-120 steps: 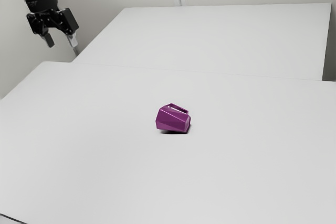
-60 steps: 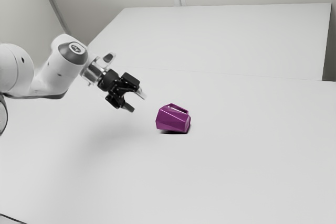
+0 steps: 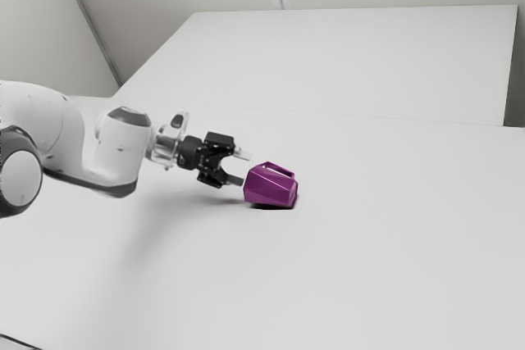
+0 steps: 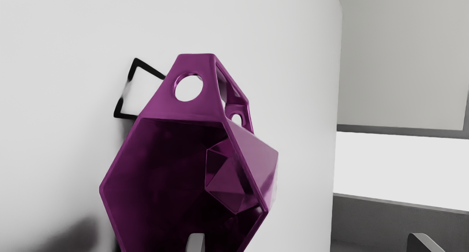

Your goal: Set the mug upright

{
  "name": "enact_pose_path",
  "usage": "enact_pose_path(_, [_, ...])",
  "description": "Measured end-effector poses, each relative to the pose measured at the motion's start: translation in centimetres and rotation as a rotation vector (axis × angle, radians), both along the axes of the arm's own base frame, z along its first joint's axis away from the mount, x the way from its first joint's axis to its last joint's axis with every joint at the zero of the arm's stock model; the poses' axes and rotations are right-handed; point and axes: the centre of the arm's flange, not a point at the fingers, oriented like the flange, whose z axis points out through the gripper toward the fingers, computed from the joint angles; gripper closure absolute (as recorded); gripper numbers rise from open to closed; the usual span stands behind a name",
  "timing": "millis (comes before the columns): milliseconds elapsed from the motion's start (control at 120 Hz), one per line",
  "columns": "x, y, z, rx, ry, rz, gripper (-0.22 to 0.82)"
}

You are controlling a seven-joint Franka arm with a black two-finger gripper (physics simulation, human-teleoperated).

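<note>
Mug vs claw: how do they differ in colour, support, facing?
Mug is purple; claw is mostly black.
Mug lies on its side on the table; claw is carried by the arm, open.
Mug's mouth faces the claw; claw's fingers point toward the mug.
Shared: angular shapes.

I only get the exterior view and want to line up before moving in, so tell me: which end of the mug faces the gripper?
Observer: The open one. The wrist view looks into the hollow of the mug, so its mouth is toward the gripper.

Operator: Are both fingertips in front of that mouth?

Observer: No. In the wrist view one fingertip overlaps the mouth, while the other stands out past the rim.

Operator: Does the handle have any opening at its mouth end?

Observer: Yes, a round hole runs through the handle there.
</note>
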Motion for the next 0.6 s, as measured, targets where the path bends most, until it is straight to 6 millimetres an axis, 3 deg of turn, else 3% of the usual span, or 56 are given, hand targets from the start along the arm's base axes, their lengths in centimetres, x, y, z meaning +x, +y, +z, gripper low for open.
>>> enact_pose_path(125, [0.1,-0.7,-1.4,-0.032,-0.023,0.003,0.00])
enact_pose_path(467, [0.4,-3.5,-2.4,-0.084,-0.094,-0.014,0.01])
enact_pose_path(600, [0.5,-3.5,-2.5,-0.081,-0.115,-0.014,0.33])
